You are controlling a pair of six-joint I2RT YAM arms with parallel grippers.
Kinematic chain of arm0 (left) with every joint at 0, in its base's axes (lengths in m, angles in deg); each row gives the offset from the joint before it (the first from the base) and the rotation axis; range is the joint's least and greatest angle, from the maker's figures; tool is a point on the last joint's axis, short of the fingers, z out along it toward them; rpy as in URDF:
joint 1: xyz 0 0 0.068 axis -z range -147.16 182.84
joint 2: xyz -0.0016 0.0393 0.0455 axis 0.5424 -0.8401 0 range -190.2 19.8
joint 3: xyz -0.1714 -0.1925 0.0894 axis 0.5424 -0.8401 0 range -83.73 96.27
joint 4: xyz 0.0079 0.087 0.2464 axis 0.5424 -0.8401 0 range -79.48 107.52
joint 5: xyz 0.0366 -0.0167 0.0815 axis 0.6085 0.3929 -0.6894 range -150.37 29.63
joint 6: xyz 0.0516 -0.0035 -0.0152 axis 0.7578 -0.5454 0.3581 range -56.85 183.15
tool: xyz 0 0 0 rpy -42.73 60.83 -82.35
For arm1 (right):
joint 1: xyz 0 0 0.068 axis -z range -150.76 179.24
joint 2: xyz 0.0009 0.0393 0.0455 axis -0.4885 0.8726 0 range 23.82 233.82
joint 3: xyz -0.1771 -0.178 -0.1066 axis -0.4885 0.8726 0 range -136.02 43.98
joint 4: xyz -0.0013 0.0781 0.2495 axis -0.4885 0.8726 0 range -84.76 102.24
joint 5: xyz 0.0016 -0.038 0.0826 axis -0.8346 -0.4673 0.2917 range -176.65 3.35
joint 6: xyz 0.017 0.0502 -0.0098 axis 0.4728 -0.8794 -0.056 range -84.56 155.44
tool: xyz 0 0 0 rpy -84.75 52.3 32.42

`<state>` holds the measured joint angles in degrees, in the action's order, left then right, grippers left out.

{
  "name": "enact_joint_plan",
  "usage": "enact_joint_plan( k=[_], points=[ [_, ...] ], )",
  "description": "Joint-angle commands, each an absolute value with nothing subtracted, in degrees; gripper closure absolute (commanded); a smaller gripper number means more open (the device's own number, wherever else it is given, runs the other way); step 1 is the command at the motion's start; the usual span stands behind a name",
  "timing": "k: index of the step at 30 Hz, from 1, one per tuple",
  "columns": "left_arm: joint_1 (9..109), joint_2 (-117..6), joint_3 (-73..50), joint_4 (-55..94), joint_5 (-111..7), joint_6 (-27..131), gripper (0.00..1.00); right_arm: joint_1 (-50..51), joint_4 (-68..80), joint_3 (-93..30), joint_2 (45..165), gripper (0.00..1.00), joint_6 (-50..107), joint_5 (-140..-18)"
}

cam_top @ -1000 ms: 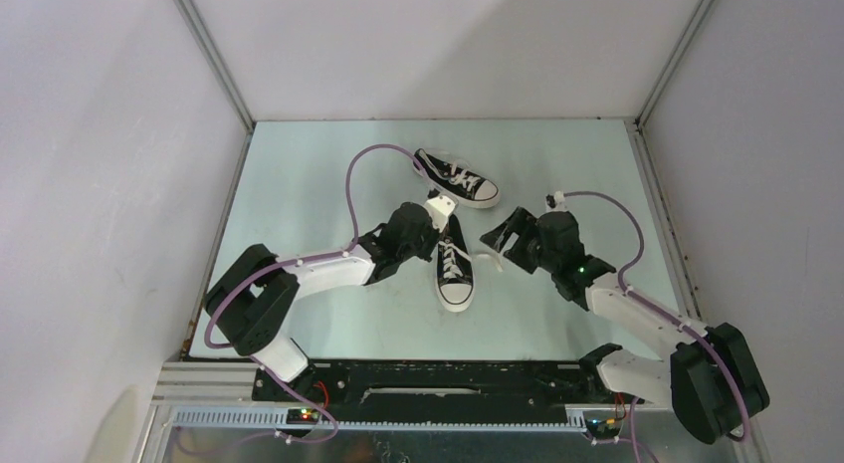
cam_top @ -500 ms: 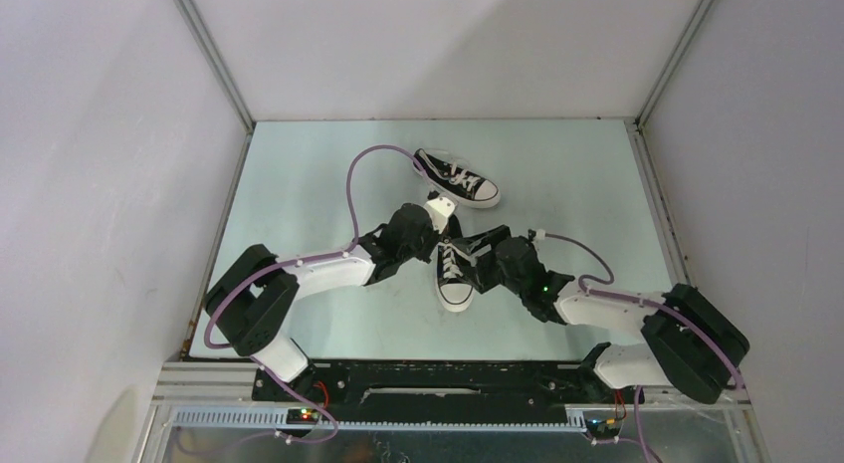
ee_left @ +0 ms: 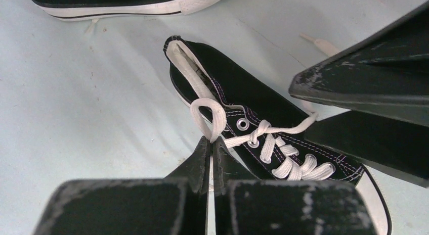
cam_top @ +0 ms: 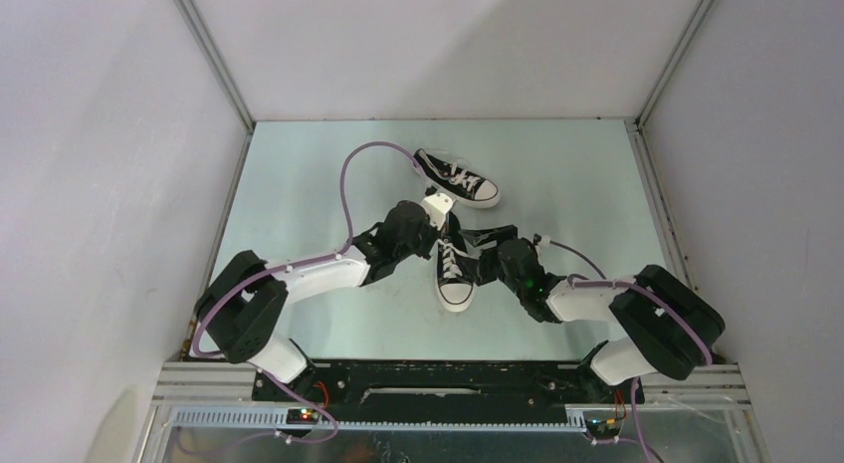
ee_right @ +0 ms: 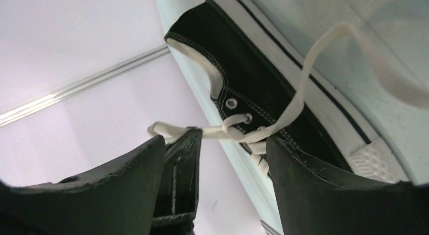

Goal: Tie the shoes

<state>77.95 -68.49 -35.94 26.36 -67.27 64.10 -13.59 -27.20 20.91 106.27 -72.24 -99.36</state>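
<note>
Two black sneakers with white laces lie on the pale table. The near shoe [cam_top: 454,274] points its toe at me; the far shoe [cam_top: 458,178] lies across behind it. My left gripper [cam_top: 441,242] is shut on a loop of the near shoe's lace [ee_left: 210,113], its tips [ee_left: 211,140] beside the shoe's top eyelets [ee_left: 243,124]. My right gripper [cam_top: 485,252] is open at the shoe's right side. In the right wrist view its jaws [ee_right: 215,141] stand wide around the knot crossing, and the free lace end [ee_right: 303,83] trails past them.
The far shoe's white sole [ee_left: 126,5] lies just beyond the near shoe's heel. White enclosure walls with metal corner posts [cam_top: 212,55] ring the table [cam_top: 299,184]. The black base rail [cam_top: 438,378] runs along the near edge.
My right arm has swung left and in, from apart on the right to right beside the near shoe's laces. My left gripper has kept hold of the lace loop, barely moving.
</note>
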Motion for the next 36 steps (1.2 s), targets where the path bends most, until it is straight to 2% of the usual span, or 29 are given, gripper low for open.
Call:
enact_joint_plan(
  k=[1,9,15,22,23,25,31,36],
  points=[
    [78.1,-65.8,-35.6,27.7,-67.5,64.1,1.00,-11.4,-34.6,21.7,110.1,0.25,-73.0,-99.2],
    [78.1,-66.2,-35.5,27.9,-67.2,64.8,1.00,-7.7,-43.1,22.2,118.5,0.31,-72.4,-94.3],
    [78.0,-67.0,-35.1,27.7,-67.2,65.0,1.00,-5.3,-44.6,20.1,121.2,0.43,-68.5,-90.7],
    [78.0,-68.3,-33.6,25.6,-67.7,64.6,1.00,-3.7,-51.0,18.5,125.0,0.78,-64.7,-84.4],
    [78.1,-68.3,-33.6,25.5,-67.7,64.6,1.00,-3.2,-50.7,17.8,125.1,0.88,-63.8,-83.5],
    [78.1,-68.3,-33.6,25.7,-67.5,64.7,1.00,-2.6,-50.2,17.0,125.0,1.00,-61.3,-80.8],
    [78.2,-68.5,-33.7,25.9,-67.3,65.0,1.00,2.0,-49.0,15.9,121.9,1.00,-49.1,-71.3],
    [78.4,-68.5,-33.9,26.7,-66.4,65.4,1.00,6.6,-43.5,9.6,120.2,1.00,-37.0,-57.6]
  ],
)
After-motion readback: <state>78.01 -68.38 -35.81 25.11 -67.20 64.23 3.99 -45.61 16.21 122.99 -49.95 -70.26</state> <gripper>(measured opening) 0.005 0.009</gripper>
